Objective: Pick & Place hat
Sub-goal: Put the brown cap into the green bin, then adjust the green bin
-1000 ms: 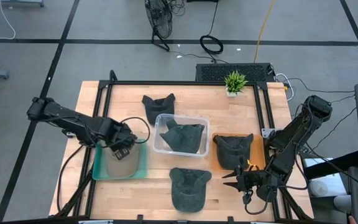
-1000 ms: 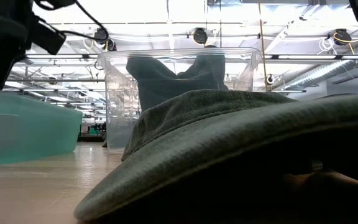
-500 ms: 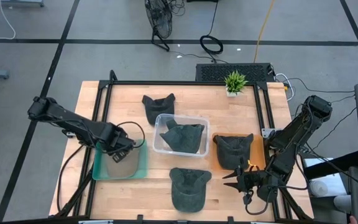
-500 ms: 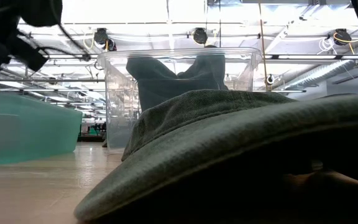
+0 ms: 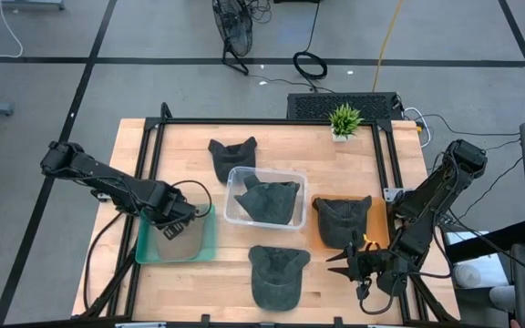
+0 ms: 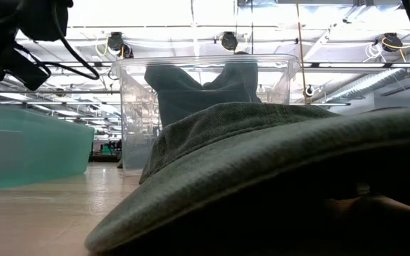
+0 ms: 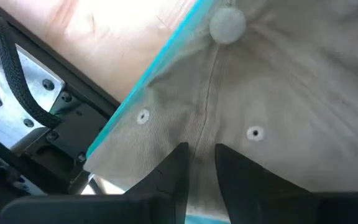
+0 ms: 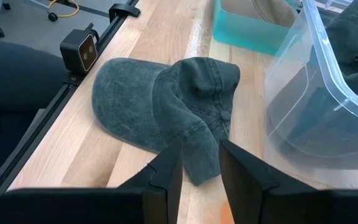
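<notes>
1. Closest to the front edge of the table (image 5: 226, 305) there's a dark grey cap (image 5: 276, 275) lying flat on the wood, not in any container; in the low view its brim (image 6: 276, 185) fills most of the shot, so it's right up against that camera.
2. Just to the right of it, the right gripper (image 5: 340, 265) hangs well above the table near the front right corner, fingers pointing at that cap; the two fingers stand slightly apart with nothing between them, so it's holding nothing.
3. Front left is the teal bin (image 5: 144, 251); inside is a pale beige hat (image 7: 278, 81), and the left wrist view shows its top button and eyelets up close, with the bin's teal rim running alongside.
4. The left gripper (image 5: 176, 225) is over that teal bin, right above the beige hat; its fingers (image 7: 173, 177) are nearly together with a narrow gap, and I honestly can't tell if they're pinching the fabric or just hanging over it.
5. Middle of the table is the clear tub (image 5: 235, 214) with one dark hat (image 5: 267, 199) bunched up inside it.
6. Right of the tub, another dark cap (image 5: 340, 219) lies in an orange bin (image 5: 378, 232).
7. Behind the tub, one more dark cap (image 5: 231, 155) on bare wood; at the far edge, a small potted plant (image 5: 344, 118).
</notes>
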Motion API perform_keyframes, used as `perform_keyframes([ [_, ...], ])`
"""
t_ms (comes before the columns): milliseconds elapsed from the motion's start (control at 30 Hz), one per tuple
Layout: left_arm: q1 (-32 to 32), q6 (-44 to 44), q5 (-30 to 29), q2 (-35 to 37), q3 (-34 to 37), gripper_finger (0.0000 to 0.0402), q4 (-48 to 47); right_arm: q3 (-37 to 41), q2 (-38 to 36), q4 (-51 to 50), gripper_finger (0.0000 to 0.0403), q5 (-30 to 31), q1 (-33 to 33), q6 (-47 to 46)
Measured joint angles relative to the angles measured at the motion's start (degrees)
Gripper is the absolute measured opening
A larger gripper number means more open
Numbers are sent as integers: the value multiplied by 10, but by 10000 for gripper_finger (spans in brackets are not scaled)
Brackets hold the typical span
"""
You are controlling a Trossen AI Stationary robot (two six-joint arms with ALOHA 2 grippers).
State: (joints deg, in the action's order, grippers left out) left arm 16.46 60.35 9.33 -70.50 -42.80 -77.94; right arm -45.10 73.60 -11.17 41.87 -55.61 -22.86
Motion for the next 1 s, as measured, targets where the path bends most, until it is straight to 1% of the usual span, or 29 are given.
perform_keyframes([
  [67, -6, -26, 10, 0, -10, 90, -14, 0, 0, 0, 93, 0, 0, 2],
  [167, -16, -42, 10, 0, -42, 90, -53, 0, 0, 0, 93, 0, 0, 9],
  [300, -29, -55, -31, 0, -103, 90, -105, 0, 0, 1, 93, 2, 0, 12],
  [400, -38, -70, -104, 0, -152, 90, -108, 0, 0, 2, 93, 4, 0, 13],
  [500, -48, -102, -226, 0, -191, 90, -90, 0, 0, 2, 93, 21, 0, 19],
  [567, -55, -135, -313, 0, -206, 90, -69, 0, 0, 2, 93, 32, 0, 30],
  [600, -60, -151, -347, 0, -210, 90, -58, 0, 0, 3, 93, 33, 1, 38],
  [667, -81, -193, -379, 0, -216, 90, -38, 0, -1, 5, 93, 33, 4, 60],
  [733, -113, -245, -377, 0, -215, 90, -10, 0, -9, 12, 93, 33, 7, 82],
  [800, -149, -287, -344, 0, -210, 90, 35, 0, -18, 31, 93, 36, 15, 102],
  [833, -166, -299, -317, 0, -207, 90, 56, 0, -22, 41, 93, 43, 18, 108],
  [900, -188, -315, -236, 0, -203, 90, 92, 0, -31, 57, 93, 48, 24, 116],
  [1000, -181, -335, -101, 0, -203, 90, 118, 0, -37, 65, 93, 46, 24, 116],
])
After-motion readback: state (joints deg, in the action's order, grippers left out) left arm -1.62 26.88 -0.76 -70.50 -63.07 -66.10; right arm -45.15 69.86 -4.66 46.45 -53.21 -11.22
